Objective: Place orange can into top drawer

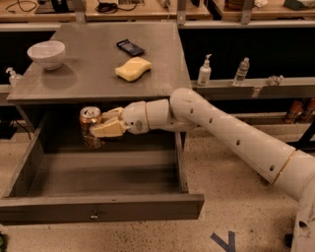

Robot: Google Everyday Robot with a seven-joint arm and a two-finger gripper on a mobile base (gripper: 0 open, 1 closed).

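Copper-orange and dented, the orange can (89, 118) sits pinched upright in your claw (100, 124), over the back of the open top drawer (98, 209). Above that drawer, the tabletop (93, 81) carries a yellow sponge (133, 68) and a white bowl (47, 53).

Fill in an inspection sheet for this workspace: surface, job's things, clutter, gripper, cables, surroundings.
Surface: grey wooden tabletop, carrying three loose items.
Job's things: shiny copper-orange metal drink can, upright, held below the tabletop over the back of the wide grey wooden top drawer, which is pulled open; contact with the drawer floor cannot be told.
Clutter: round white bowl, yellow sponge and flat black device, all on the tabletop.
Gripper: two-finger gripper, in the drawer opening, fingers shut on the can.
Cables: black cables on the bench behind.
Surroundings: white pump bottle and clear plastic bottle on a side shelf; blue tape mark on the floor.
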